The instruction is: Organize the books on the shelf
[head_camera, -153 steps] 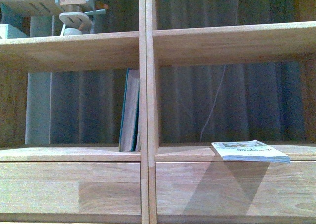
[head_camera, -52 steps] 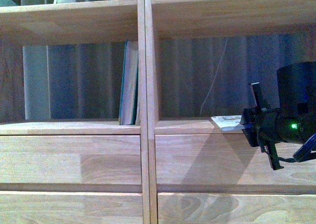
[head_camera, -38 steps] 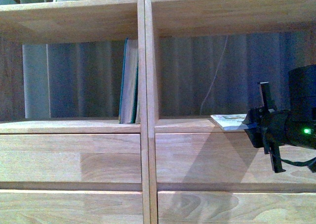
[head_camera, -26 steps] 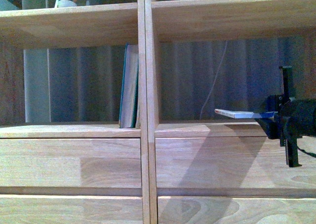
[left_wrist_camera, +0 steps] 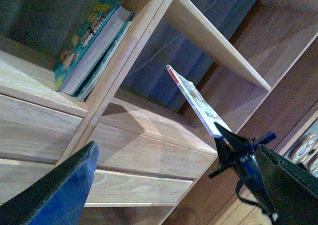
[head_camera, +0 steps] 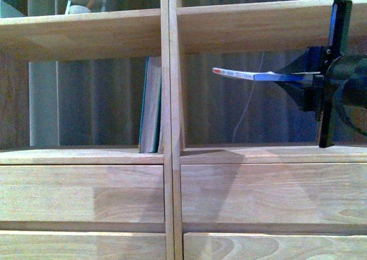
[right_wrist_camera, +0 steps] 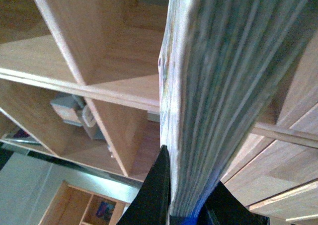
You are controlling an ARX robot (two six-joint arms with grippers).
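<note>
- One thin white paperback [head_camera: 252,75] hangs flat in the air to the right of the shelf's [head_camera: 258,27] upright divider [head_camera: 171,99]. Its long axis is level, its red-marked free end aims at the divider, and it sits well above the compartment floor.
- My right claw [head_camera: 309,79] is clamped tight on the end farthest from the divider, so the book juts out from it toward the divider.
- Several teal books [head_camera: 151,105] stand upright just left of the divider, touching it.
- I judge the paperback must turn upright to match them, and the right arm is the nearer one.
- My left claw [left_wrist_camera: 69,183] shows both fingers spread wide, so it is open.
- I see nothing on the floor of the compartment right of the divider.
</note>
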